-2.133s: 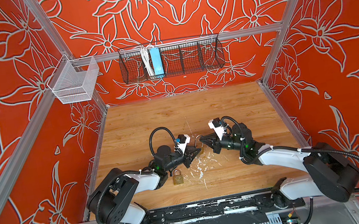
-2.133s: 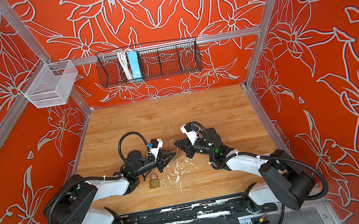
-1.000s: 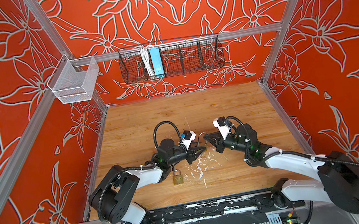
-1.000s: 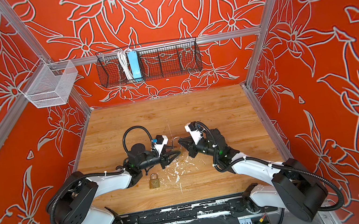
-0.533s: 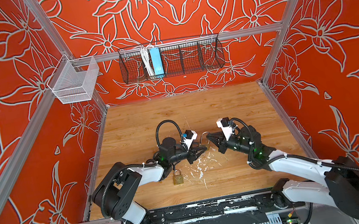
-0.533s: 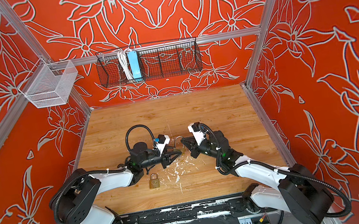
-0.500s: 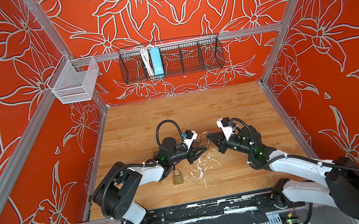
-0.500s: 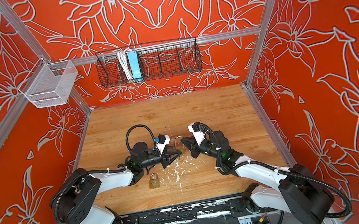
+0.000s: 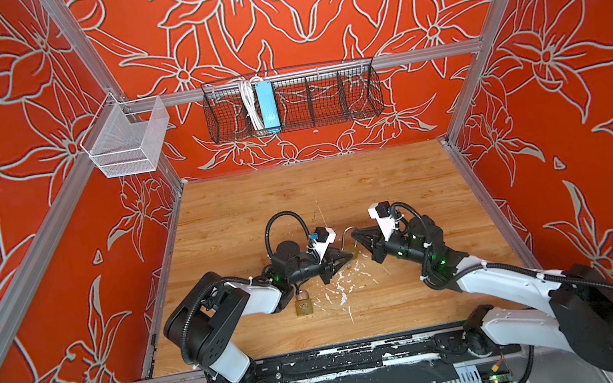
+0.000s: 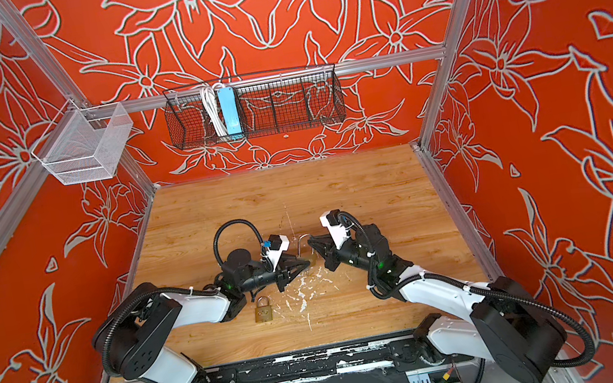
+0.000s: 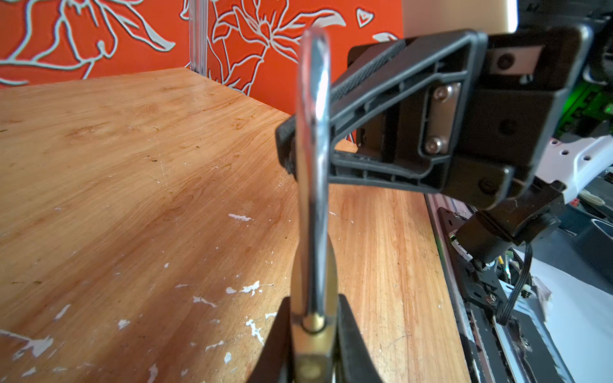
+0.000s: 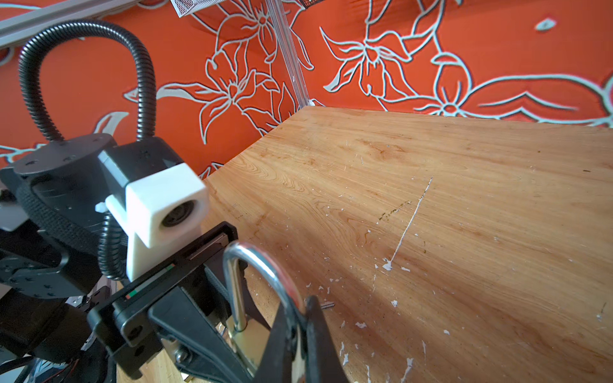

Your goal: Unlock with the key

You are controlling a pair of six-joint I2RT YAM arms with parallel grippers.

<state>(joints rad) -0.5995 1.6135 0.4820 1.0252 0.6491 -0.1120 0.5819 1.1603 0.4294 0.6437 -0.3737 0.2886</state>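
Observation:
A brass padlock [image 9: 353, 252] [image 10: 312, 260] hangs above the wooden table between both arms. My left gripper [image 11: 311, 308] [image 9: 348, 256] is shut on its brass body [image 11: 311, 351], with the steel shackle [image 11: 313, 132] [image 12: 262, 262] standing up from it. My right gripper [image 12: 298, 308] [image 9: 354, 237] faces it, and its fingers [image 12: 315, 331] are closed on one leg of the shackle. The key is not in plain view. A thin grey metal piece [image 12: 326, 305] lies on the wood by the right fingers; I cannot tell what it is.
A second brass padlock [image 9: 304, 304] [image 10: 264, 311] lies flat on the table near the left arm. White paint chips [image 9: 340, 288] mark the wood. A black wire basket [image 9: 293, 100] and a white mesh basket [image 9: 128, 140] hang on the walls.
The left gripper has edged right with the padlock. The right arm has drawn back to the right, and its fingers now sit on the shackle.

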